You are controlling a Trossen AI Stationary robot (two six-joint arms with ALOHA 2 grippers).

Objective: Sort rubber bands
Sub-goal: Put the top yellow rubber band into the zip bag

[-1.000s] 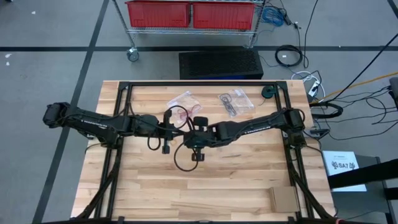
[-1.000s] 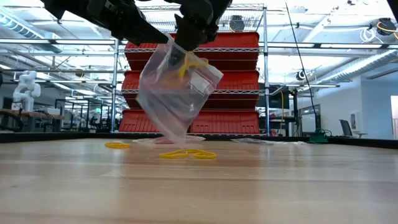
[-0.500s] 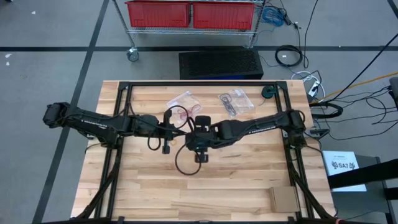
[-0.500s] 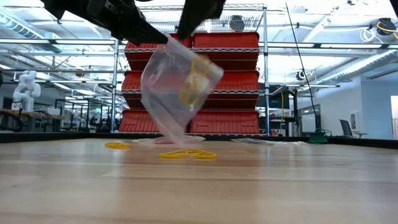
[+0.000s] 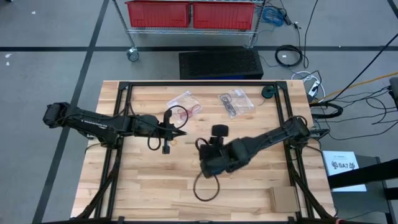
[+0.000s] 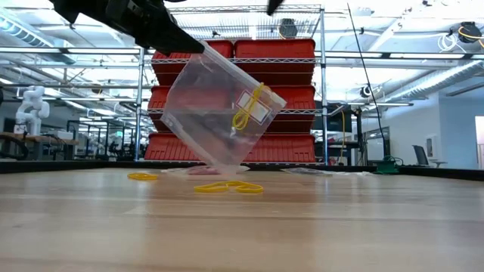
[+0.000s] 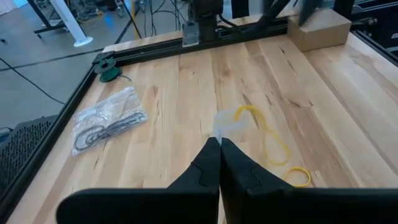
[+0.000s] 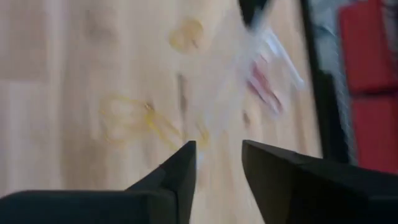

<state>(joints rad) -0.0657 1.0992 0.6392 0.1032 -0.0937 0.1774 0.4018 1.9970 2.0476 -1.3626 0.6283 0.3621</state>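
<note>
My left gripper (image 5: 180,132) is shut on a clear plastic bag (image 6: 219,113) that hangs in the air over the table's middle. One yellow rubber band (image 6: 249,109) lies inside the bag beside its white label. More yellow rubber bands (image 6: 227,187) lie flat on the wood below it, and another (image 6: 142,177) lies to the side. My right gripper (image 8: 217,162) is open with nothing between its fingers. In the high view it (image 5: 208,140) stands off to the right of the bag, nearer the front edge. My left gripper pinches the bag's top corner (image 6: 195,51) between its two shut fingers (image 7: 219,152), which point to the right and slightly down. The bag hangs below them, tilted, with its lower end clear of the table.
Two more clear bags lie flat at the far side, one holding red bands (image 5: 185,99) and one holding black bands (image 5: 233,102). A green-and-black roll (image 5: 267,92) sits at the far right, a cardboard box (image 5: 283,199) at the near right. Black frame rails (image 5: 199,84) edge the table.
My right gripper has let go of a yellow rubber band at the bag's mouth. It has drawn back and up, toward the table's near right. The band has dropped into the bag, which has swung and now hangs more tilted from my still left gripper.
</note>
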